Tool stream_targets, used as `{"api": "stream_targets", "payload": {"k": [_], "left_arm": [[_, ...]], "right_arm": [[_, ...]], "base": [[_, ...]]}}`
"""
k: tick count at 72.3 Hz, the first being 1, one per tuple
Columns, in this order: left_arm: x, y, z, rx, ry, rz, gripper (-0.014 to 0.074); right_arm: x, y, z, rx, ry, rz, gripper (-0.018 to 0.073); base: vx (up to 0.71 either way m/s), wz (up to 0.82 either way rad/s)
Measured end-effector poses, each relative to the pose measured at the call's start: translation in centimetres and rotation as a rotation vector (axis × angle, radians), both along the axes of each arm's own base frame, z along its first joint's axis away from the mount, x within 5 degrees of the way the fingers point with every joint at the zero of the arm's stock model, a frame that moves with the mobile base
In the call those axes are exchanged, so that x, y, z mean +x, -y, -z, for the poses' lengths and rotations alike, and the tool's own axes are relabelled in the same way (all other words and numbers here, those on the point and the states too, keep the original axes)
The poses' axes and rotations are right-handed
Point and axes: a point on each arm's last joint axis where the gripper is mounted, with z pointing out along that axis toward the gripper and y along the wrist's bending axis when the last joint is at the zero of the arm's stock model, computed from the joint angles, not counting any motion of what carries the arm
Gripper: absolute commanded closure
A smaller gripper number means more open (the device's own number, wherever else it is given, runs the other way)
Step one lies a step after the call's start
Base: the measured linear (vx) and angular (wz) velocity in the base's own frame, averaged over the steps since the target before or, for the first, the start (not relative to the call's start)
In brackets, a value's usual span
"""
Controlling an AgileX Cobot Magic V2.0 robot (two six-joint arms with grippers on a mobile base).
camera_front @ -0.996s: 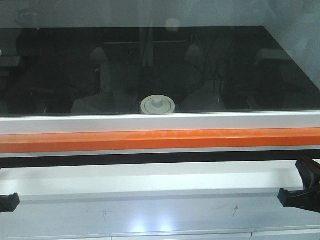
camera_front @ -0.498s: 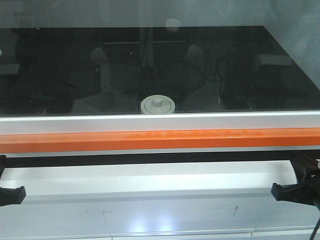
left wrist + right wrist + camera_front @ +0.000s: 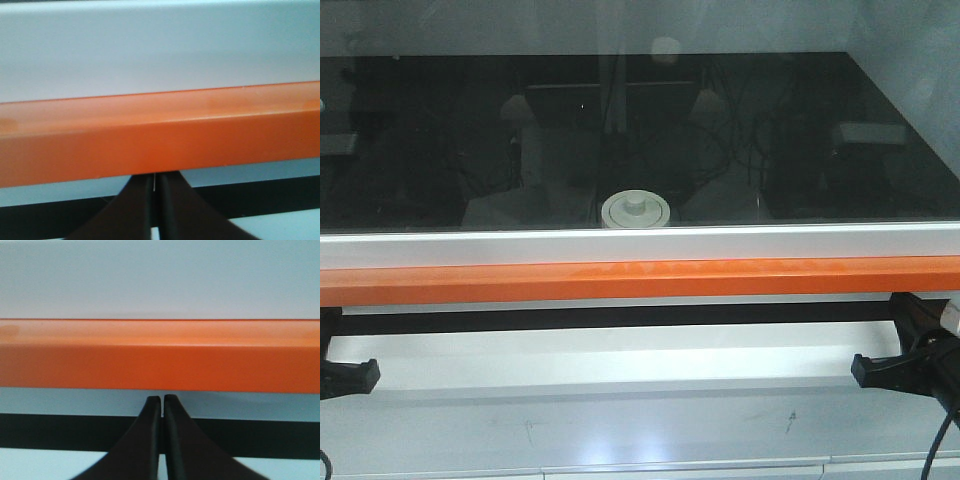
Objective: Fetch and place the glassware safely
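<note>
Your left claw [image 3: 155, 176] and right claw [image 3: 162, 398] are pinched shut, empty, just under the orange bar [image 3: 640, 280]. Lift both evenly; the jar [image 3: 636, 210] sits behind the glass [image 3: 440, 150], front-centre on the counter [image 3: 840, 190].

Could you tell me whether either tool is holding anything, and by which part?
Nothing is held: the left tool and right tool are shut empty, and the jar sits apart behind glass.
</note>
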Motion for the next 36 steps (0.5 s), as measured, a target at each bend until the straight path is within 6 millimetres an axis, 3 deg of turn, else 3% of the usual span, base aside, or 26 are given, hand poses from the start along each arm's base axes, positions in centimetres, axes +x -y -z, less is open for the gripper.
{"api": "stream_targets", "payload": {"k": [36], "left_arm": [[0.09,0.08,0.8,-0.003,0.036,0.007,0.0603]], "right_arm": [[0.94,-0.07,0.52,0.023,0.056,0.003,0.056]], "base": [[0.0,0.0]]}}
